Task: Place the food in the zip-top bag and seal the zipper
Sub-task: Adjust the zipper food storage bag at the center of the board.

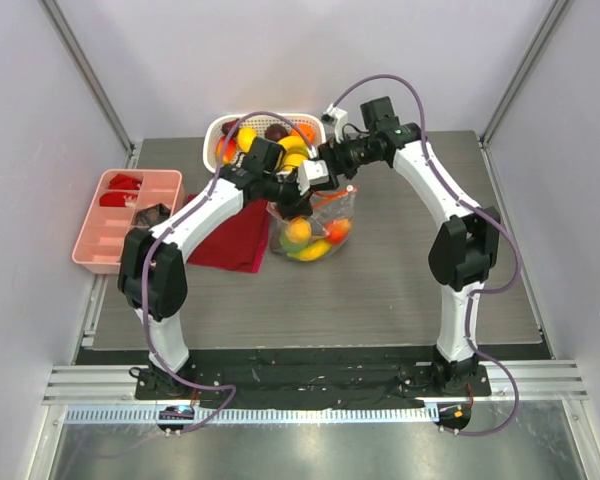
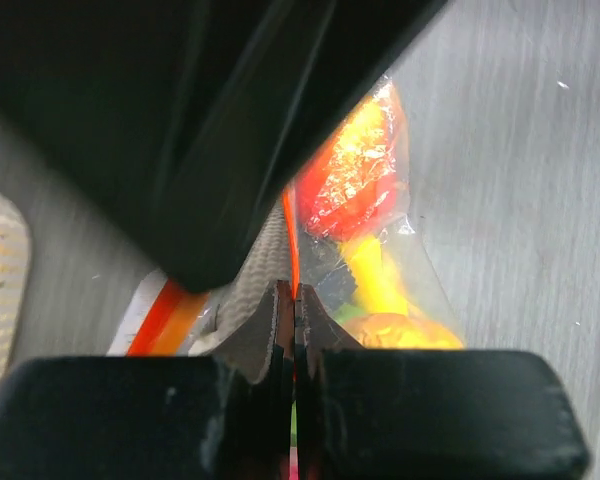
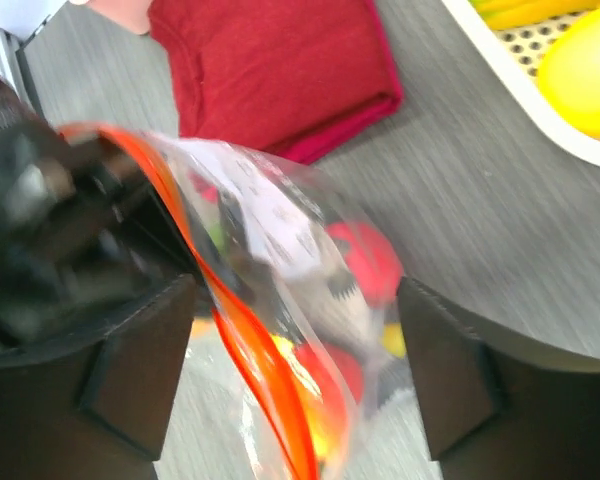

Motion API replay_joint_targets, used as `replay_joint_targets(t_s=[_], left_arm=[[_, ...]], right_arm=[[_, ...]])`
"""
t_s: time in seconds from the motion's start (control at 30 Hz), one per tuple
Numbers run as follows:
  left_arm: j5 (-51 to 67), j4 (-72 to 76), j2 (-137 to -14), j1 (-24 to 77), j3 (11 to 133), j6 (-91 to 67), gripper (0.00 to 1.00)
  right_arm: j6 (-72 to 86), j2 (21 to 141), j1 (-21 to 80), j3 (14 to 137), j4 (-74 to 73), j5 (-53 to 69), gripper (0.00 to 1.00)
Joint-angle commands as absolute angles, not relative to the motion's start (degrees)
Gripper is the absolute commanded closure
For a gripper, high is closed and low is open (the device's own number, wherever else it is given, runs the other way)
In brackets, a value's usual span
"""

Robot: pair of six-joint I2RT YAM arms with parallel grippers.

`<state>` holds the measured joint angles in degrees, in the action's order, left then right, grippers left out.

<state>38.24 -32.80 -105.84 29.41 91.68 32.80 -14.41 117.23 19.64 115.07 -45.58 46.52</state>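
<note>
Several food pieces [image 1: 300, 232] sit in the bag [image 1: 340, 212] on the table [image 1: 410, 285]; sealing looks underway; left jaws pinch the zipper [image 2: 291, 235], right jaws gape astride it and must next back away from the bag

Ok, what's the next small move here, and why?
Probably back the right gripper away from the zipper: its jaws stand open astride the zip-top bag, while the left gripper is shut on the strip and food is inside.
</note>
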Motion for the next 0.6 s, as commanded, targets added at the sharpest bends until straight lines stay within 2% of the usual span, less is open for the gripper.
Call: replay_joint_targets(t_s=[0.0,0.13,0.2,0.33,0.43,0.57], left_arm=[[40.7,-28.0,-102.5,25.3,92.3,28.0,1.0],[45.0,-28.7,-101.8,23.2,92.8,30.5,1.0],[48.2,-28.0,-100.6,22.4,92.3,31.1,1.0],[52.5,-32.1,-98.4,22.2,90.7,40.1,1.0],[54.7,-36.3,-97.6,22.2,90.4,48.2,1.0],[56.1,-43.5,-97.8,22.2,91.6,53.0,1.0]], right_arm=[[-13.6,111.4,14.3,115.1,-44.9,48.4,0.08],[-14.8,107.9,9.7,112.3,-44.6,54.3,0.07],[-20.6,105.5,9.1,109.1,-44.6,54.3,0.1],[-29.2,98.3,9.2,95.4,-38.8,53.7,0.16],[-33.4,96.9,9.2,90.1,-33.5,54.4,0.17],[-35.5,98.6,9.7,90.2,-29.7,56.8,0.19]])
